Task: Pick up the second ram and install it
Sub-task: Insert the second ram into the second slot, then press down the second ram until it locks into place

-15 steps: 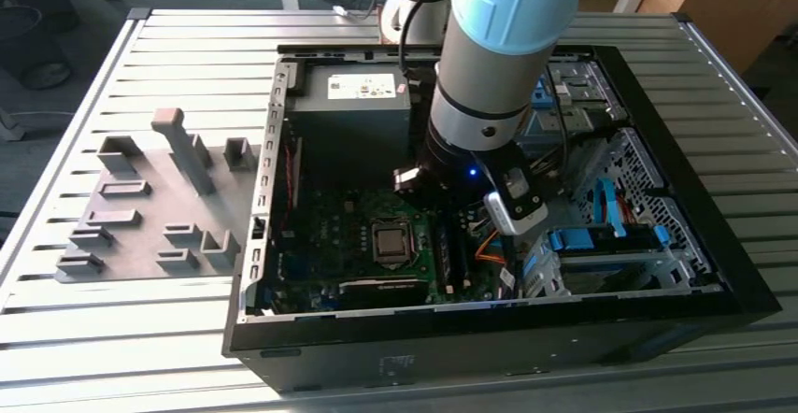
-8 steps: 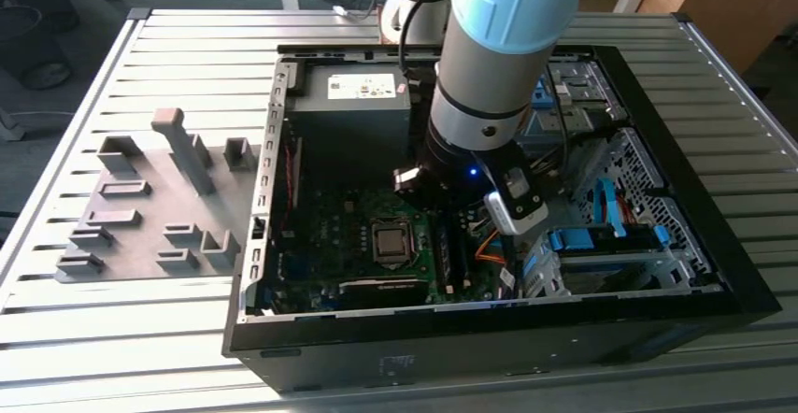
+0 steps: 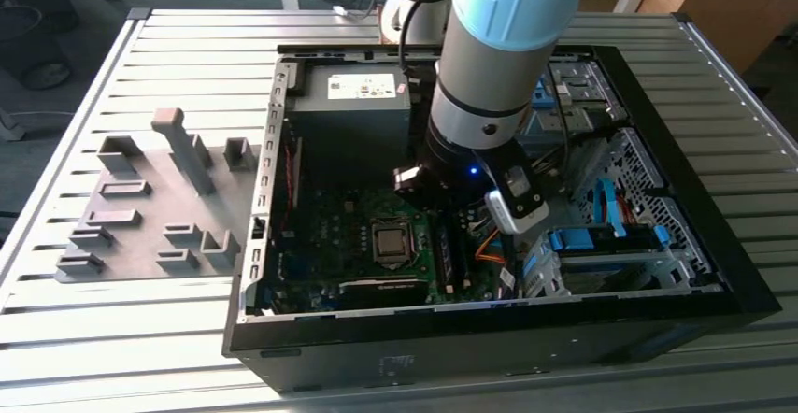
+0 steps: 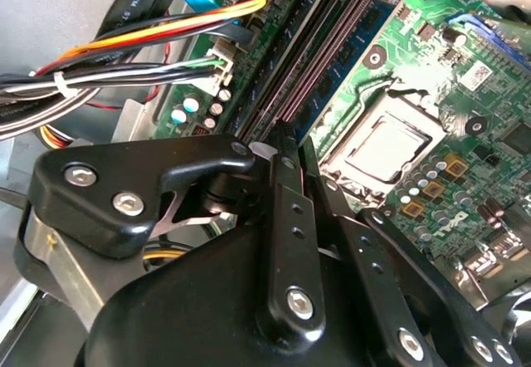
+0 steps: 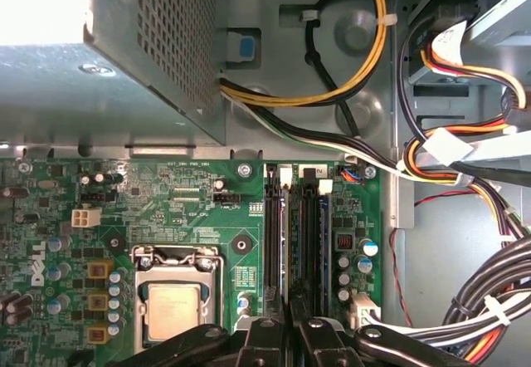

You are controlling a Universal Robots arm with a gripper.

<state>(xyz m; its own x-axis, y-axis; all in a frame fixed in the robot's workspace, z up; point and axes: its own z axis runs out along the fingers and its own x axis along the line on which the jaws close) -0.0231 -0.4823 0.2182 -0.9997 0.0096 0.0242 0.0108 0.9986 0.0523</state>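
Reaching down into the open computer case (image 3: 648, 273), the gripper (image 5: 288, 321) has its fingers closed together on the second ram (image 5: 288, 242), which stands edge-on in a motherboard slot, its long axis running straight away from the fingertips.

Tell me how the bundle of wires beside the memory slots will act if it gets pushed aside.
The wire bundle would likely flex and give way, since it runs in loose curves. Its white ties hold the strands together, so it would probably shift as one and spring back a little. It looks light for its length.
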